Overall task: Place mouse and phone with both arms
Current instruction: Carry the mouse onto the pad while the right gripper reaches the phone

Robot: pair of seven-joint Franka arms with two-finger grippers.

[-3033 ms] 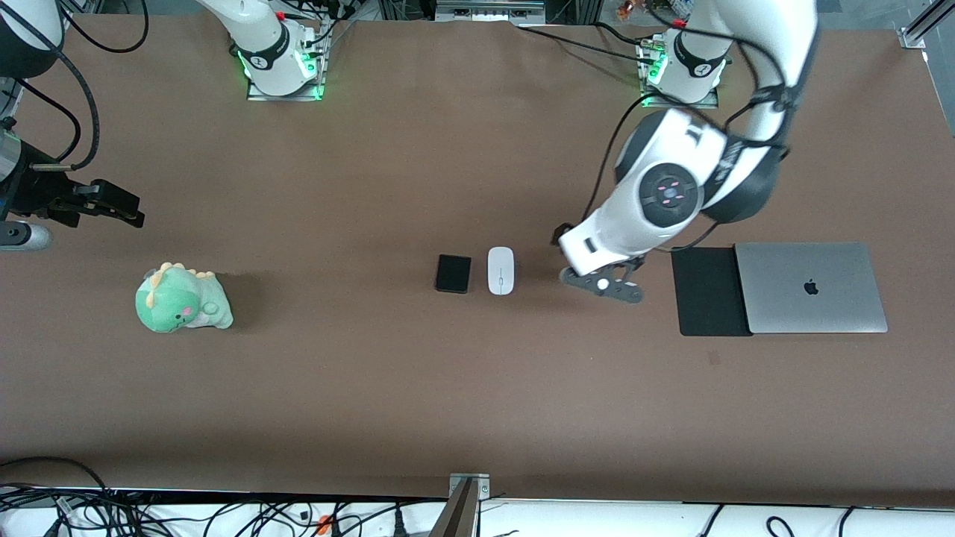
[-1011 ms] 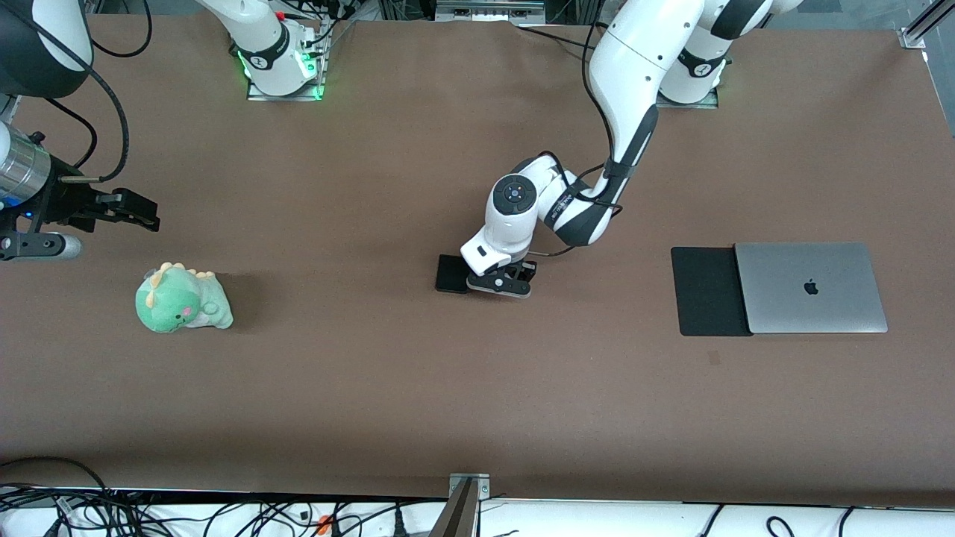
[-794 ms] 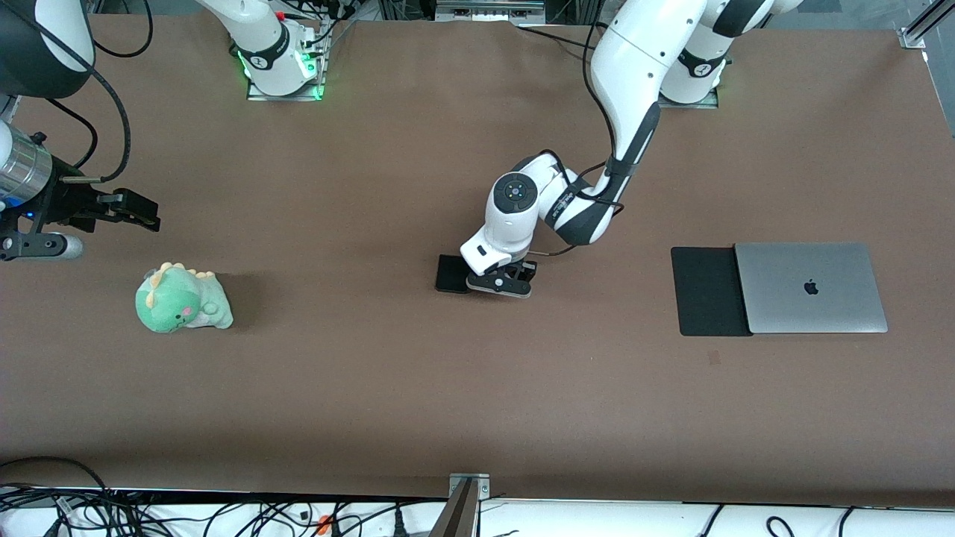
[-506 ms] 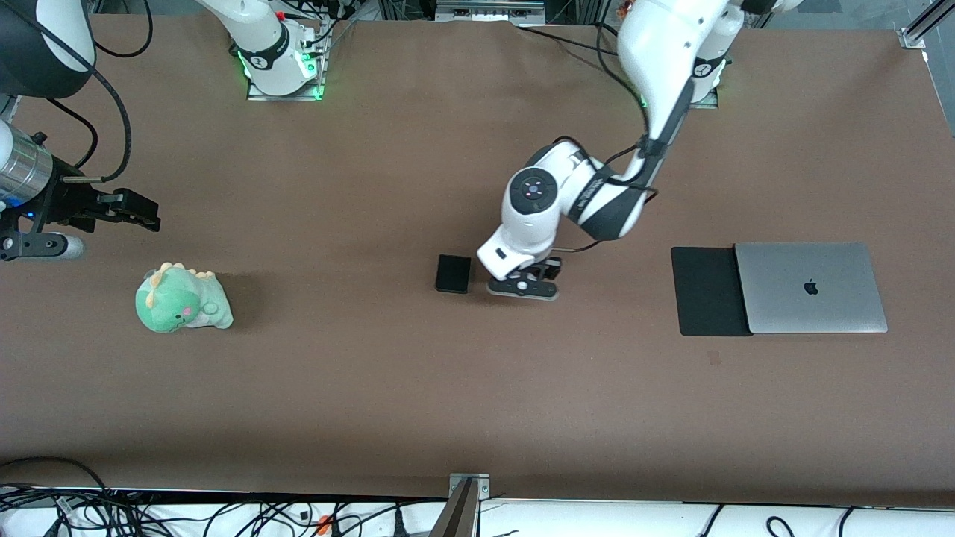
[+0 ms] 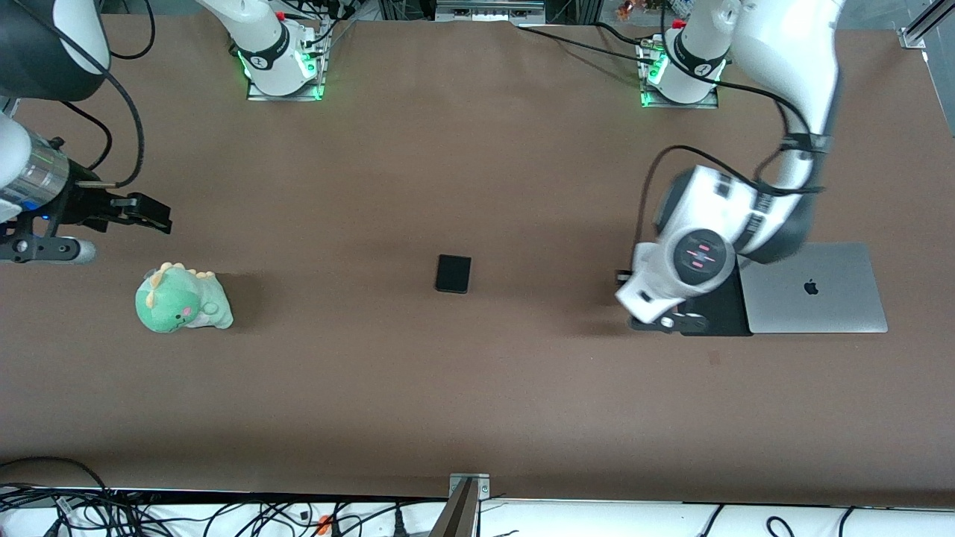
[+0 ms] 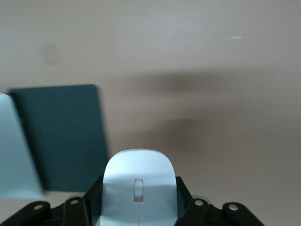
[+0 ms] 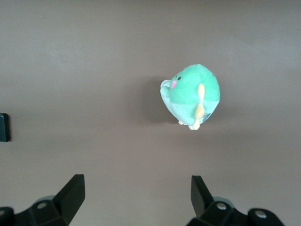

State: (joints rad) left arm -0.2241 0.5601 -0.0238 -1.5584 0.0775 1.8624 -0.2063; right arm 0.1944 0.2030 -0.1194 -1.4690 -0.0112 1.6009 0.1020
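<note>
Nearest you, the left gripper (image 5: 666,322) is up in the air over the edge of the black mouse pad (image 5: 716,309) that faces the right arm's end of the table, its fingers (image 6: 188,200) pinching the white mouse (image 6: 139,188); the closed silver laptop (image 5: 817,287) lies partly on that pad. A little farther from you, the black phone (image 5: 453,274) lies flat on the brown table (image 5: 477,403) mid-table, well apart from the mouse pad and from the green plush dinosaur (image 5: 181,300) toward the right arm's end. Farther off, your right gripper (image 7: 136,195) waits with fingers (image 7: 73,190) spread wide and nothing between them, up over bare table near the dinosaur.
</note>
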